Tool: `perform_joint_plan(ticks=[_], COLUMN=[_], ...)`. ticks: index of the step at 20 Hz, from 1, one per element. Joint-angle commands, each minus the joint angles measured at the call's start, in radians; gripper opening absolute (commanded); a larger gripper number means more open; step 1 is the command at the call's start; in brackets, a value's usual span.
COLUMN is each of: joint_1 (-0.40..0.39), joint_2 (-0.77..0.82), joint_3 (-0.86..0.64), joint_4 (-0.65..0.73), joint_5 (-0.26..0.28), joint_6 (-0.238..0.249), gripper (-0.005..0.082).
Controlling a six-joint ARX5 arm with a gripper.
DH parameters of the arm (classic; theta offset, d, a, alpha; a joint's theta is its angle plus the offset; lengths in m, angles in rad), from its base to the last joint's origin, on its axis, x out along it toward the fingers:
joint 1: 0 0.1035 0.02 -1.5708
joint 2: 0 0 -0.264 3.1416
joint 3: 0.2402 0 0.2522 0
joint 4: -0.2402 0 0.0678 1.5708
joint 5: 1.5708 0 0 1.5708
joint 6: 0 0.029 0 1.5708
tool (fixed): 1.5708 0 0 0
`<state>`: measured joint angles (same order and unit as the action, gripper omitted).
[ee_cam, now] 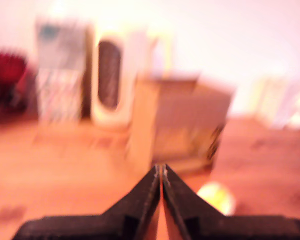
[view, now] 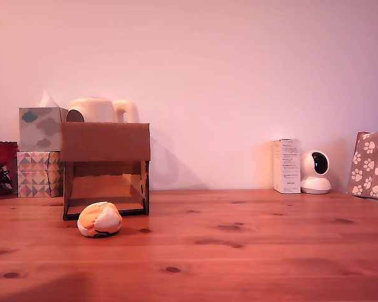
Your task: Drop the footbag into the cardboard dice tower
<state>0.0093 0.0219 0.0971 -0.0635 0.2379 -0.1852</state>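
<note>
The exterior view sits low, level with the tabletop (view: pixel 239 251), facing the wall squarely. The blurred wrist view looks past its pincer (ee_cam: pixel 161 172) from higher up. Both show the cardboard dice tower (view: pixel 105 141) and footbag (view: pixel 99 219).

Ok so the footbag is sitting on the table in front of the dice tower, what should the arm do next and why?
Probably open the hand and ease it down toward the footbag. In the wrist view its fingers meet at the tips with nothing between them, and the footbag lies on the wooden table, just in front of the cardboard dice tower, so it has not been picked up yet.
</note>
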Motion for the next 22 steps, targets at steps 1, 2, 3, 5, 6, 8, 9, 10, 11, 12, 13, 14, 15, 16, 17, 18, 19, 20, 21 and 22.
perform_joint_plan(ticks=[1,2,3,5,6,8,9,10,11,12,13,14,15,16,17,18,19,20,21,22], joint_1=[-0.008,-0.016,-0.027,-0.054,-0.069,-0.109,-0.131,-0.154,-0.176,-0.198,-0.22,-0.241,-0.26,-0.276,-0.289,-0.299,-0.31,-0.321,-0.328,-0.333], joint_2=[0.005,0.017,0.034,0.093,0.127,0.217,0.266,0.322,0.378,0.433,0.49,0.556,0.618,0.683,0.747,0.809,0.87,0.928,0.981,1.038], joint_3=[0.031,0.046,0.064,0.085,0.088,0.089,0.089,0.089,0.089,0.089,0.089,0.089,0.089,0.089,0.089,0.089,0.089,0.089,0.089,0.089], joint_4=[0.016,0.019,0.021,0.039,0.059,0.108,0.128,0.154,0.18,0.21,0.238,0.272,0.304,0.343,0.388,0.431,0.473,0.518,0.561,0.608], joint_5=[0.02,0.026,0.034,0.046,0.051,0.051,0.051,0.051,0.051,0.051,0.051,0.05,0.049,0.045,0.042,0.042,0.042,0.042,0.042,0.043], joint_6=[-0.011,-0.01,-0.01,-0.01,-0.009,-0.009,-0.005,0.007,0.02,0.032,0.037,0.037,0.037,0.037,0.037,0.041,0.048,0.061,0.063,0.063], gripper=[-0.0023,-0.0023,-0.0023,-0.0023,-0.0023,-0.0023,-0.0023,-0.0023,-0.0023,-0.0023,-0.0023,-0.0023,-0.0023,-0.0023,-0.0023,-0.0023,-0.0023,-0.0023,-0.0023,-0.0023])
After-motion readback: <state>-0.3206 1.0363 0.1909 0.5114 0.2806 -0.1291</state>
